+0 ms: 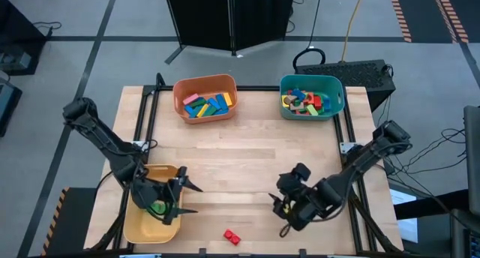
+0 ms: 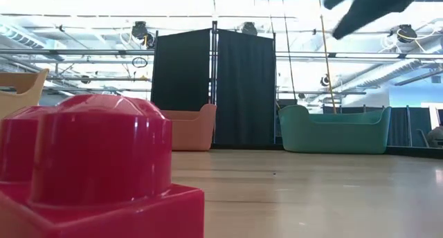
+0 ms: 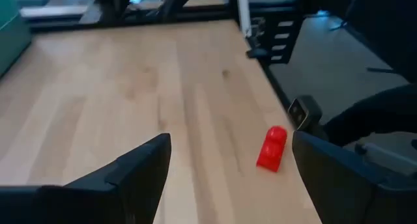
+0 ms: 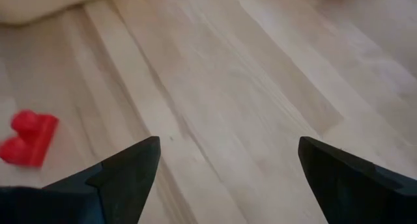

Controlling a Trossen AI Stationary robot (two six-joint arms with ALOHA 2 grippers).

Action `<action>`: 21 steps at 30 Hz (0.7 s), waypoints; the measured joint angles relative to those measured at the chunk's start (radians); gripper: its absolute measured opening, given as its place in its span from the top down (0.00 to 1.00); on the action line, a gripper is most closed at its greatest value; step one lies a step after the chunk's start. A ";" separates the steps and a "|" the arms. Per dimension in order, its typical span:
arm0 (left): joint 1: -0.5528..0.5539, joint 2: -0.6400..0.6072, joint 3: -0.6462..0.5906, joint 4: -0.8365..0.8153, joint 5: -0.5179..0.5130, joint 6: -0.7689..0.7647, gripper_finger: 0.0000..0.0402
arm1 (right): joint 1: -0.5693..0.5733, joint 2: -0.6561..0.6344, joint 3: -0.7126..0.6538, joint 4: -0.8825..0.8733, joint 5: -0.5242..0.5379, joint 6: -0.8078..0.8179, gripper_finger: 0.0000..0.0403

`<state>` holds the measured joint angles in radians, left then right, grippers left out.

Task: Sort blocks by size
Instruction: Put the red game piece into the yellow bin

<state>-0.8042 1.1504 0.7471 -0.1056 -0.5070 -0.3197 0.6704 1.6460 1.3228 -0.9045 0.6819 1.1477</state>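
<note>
Fingers of both grippers standing released, grasping nothing | high: left gripper hovering by yellow bin, right gripper near table's front; orange bin and teal bin holding sorted blocks; one red brick lying unsorted on table | low: brick filling foreground | wrists: brick lying just beyond both fingers, sorting nearing completion.

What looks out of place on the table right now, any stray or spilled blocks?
One red brick lies alone on the bare table near the front edge, between the two grippers, while the other blocks sit in the orange bin, teal bin and yellow bin. Nothing looks spilled or damaged.
</note>
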 joint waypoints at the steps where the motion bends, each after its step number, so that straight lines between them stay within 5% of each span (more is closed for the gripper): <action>1: 0.014 0.015 0.000 0.029 0.018 0.016 0.22 | 0.009 0.004 0.000 -0.020 0.003 0.020 0.11; 21: 0.114 0.467 0.000 0.527 0.267 0.226 0.22 | 0.131 0.119 -0.001 -0.064 0.053 0.226 0.11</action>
<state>-0.6899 1.6174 0.7471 0.4218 -0.2404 -0.0940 0.8011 1.7647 1.3220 -0.9684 0.7344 1.3740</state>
